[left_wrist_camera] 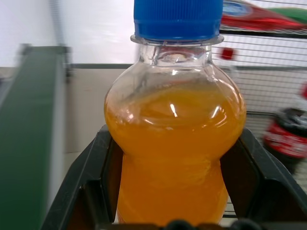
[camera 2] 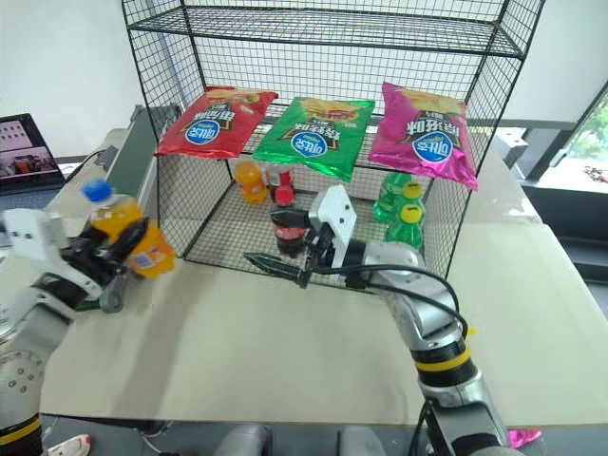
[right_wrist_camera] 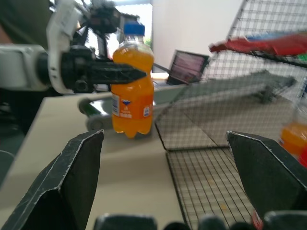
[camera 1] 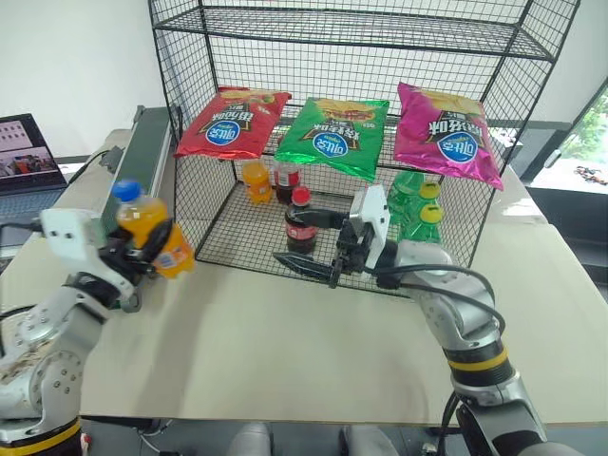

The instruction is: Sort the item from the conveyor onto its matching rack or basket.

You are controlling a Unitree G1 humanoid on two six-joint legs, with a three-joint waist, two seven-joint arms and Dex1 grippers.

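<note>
- The left gripper (camera 1: 142, 252) is clamped across the waist of the orange soda bottle (camera 1: 152, 233), one black finger (left_wrist_camera: 86, 191) pressed to each side of the body below the shoulder.
- The bottle hangs clear of the table (camera 1: 313, 361), tilted, blue cap (camera 1: 125, 190) uppermost, just off the conveyor (camera 1: 142, 152) and short of the black wire rack (camera 1: 361, 142).
- Judged handling: nearly full, so fairly weighty for its size; smooth, rounded plastic, likely slippery and prone to swivel in a two-finger hold. The narrowed waist, as taken now, appears the soundest place; the cap and label offer less purchase.
- The right gripper (camera 1: 318, 249) stands spread wide and empty at the rack's front edge, facing the bottle.
- On the rack's lower tier stand a cola bottle (camera 1: 300, 220), another orange bottle (camera 1: 256, 180) and green bottles (camera 1: 423, 214); chip bags (camera 1: 332, 138) lie on the tier above.
</note>
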